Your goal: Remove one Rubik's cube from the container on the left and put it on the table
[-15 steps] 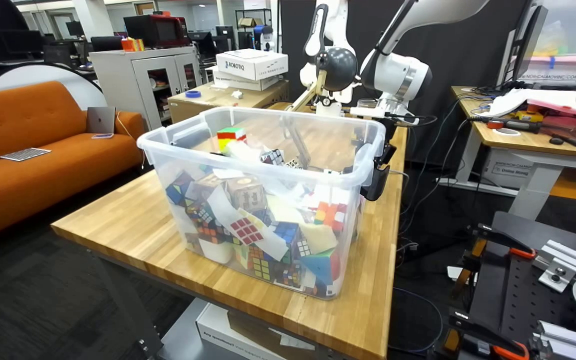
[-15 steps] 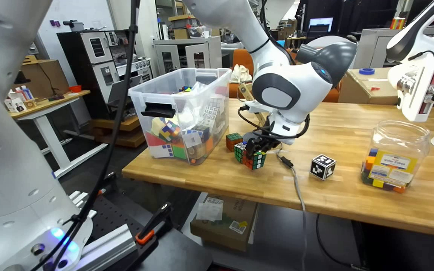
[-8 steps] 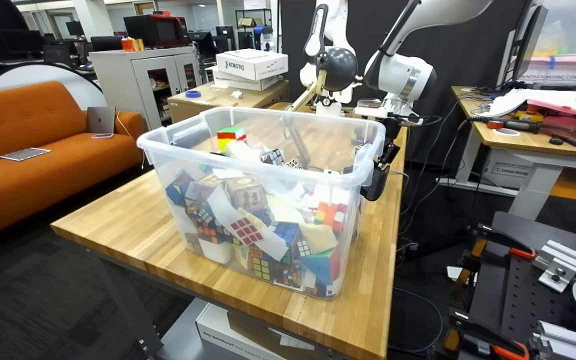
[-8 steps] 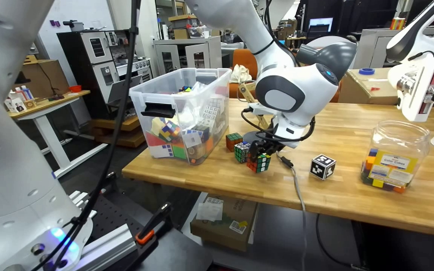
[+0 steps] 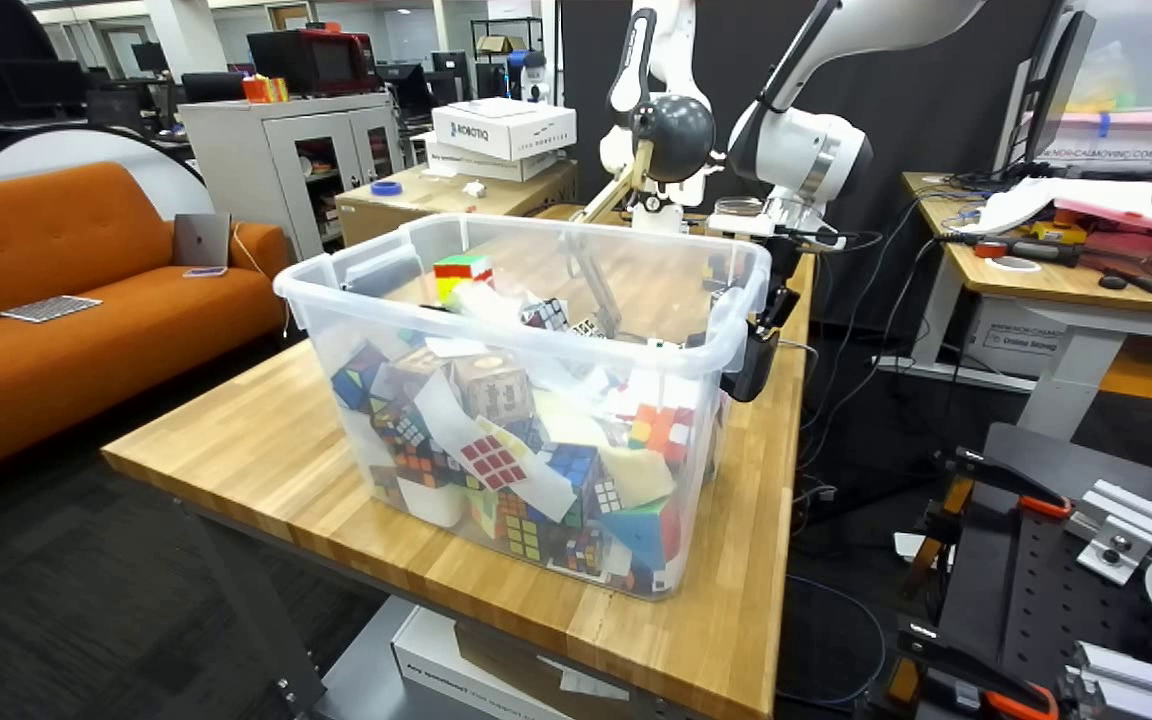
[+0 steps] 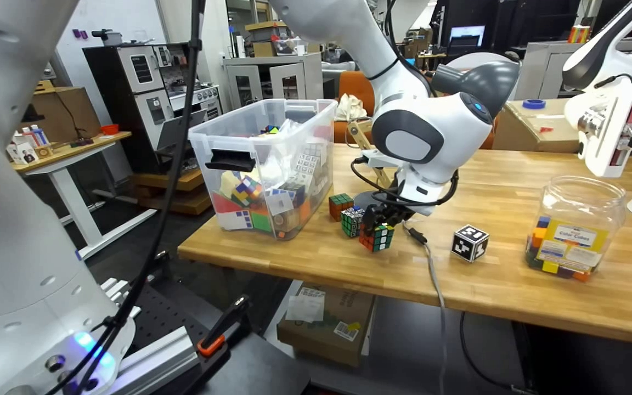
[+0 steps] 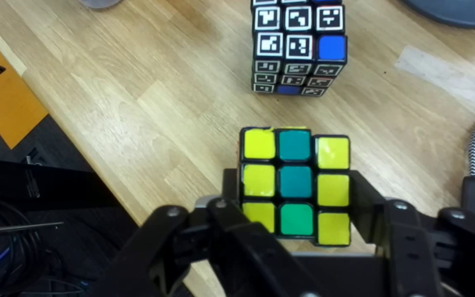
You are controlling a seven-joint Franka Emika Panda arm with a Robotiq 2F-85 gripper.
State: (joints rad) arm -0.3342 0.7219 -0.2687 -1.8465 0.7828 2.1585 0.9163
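Observation:
A Rubik's cube [image 7: 295, 144] with yellow and green squares on its upper face sits between the black pads of my gripper [image 7: 294, 189] in the wrist view. Both pads sit at its opposite sides, with no gap to be seen. The same cube [image 6: 377, 239] appears in an exterior view, low at the surface of the table [image 6: 415, 274]; full contact underneath cannot be made out. To its left stands the see-through container [image 6: 239, 137], holding many more cubes and papers. In an exterior view my gripper [image 5: 781, 305] is partly hidden behind the container's handle.
Beside the cube between my pads stands a marker-patterned cube [image 7: 289, 45], then a green-and-orange cube [image 6: 340, 207] nearer the container. A black-and-white marker cube [image 6: 470, 243], a clear jar [image 6: 579, 230], a cable [image 6: 432, 269] and a desk lamp [image 6: 486, 82] are to the right.
During the first half second my gripper and its cube moved right, away from the marker-patterned cube and slightly lower. Since then no movement shows in the exterior views.

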